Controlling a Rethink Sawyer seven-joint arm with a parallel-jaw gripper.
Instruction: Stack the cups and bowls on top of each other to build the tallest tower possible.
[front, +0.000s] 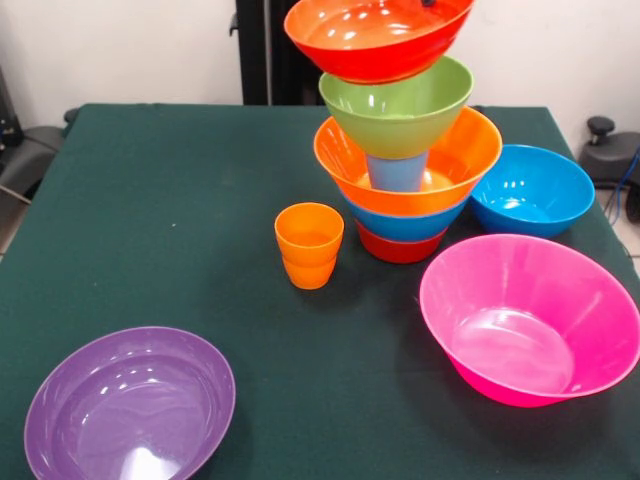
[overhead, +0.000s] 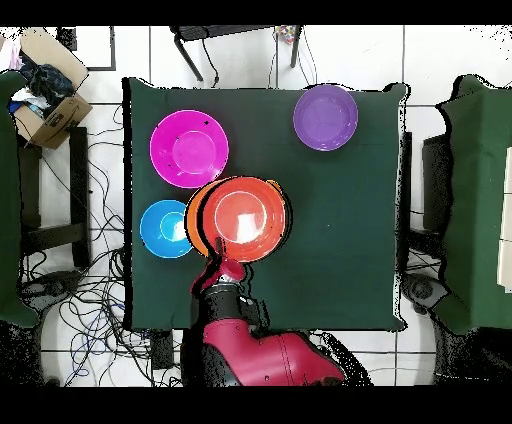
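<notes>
Red-orange bowl (front: 378, 38) was seen held over the tower (front: 405, 170) near the table's (front: 150, 200) far edge; the gripper (overhead: 222, 268) was closed on its rim

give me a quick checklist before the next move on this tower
1. Tower base nested: red-orange bowl, blue bowl and orange bowl sit one in another. Ok.
2. Light blue cup upright in the orange bowl, carrying the lime green bowl. Ok.
3. Top red-orange bowl level: it is still held tilted in the gripper. Not ok.
4. Jaws clear of the top bowl: they still hold its rim. Not ok.
5. Orange cup within reach, standing apart beside the tower. Ok.
6. Loose blue bowl, pink bowl and purple bowl clear of the tower. Ok.
</notes>
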